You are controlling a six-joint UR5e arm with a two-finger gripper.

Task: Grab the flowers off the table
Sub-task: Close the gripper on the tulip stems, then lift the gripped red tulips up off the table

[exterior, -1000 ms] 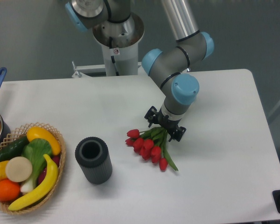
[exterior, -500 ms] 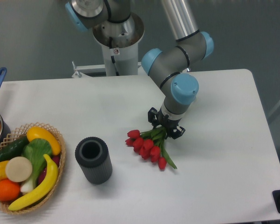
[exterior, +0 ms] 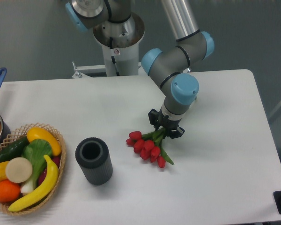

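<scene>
Claw clamped on flowers at stem end; red heads toward table.

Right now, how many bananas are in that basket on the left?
1. The banana curves along the basket's right edge down to the front. More could be hidden under the other fruit and vegetables.

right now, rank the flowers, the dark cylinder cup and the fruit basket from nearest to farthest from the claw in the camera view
1. The flowers: at the claw itself, stems in its grip, blooms hanging to the lower left.
2. The dark cylinder cup: left of the claw, mid-table.
3. The fruit basket: farthest, at the table's left edge.
</scene>
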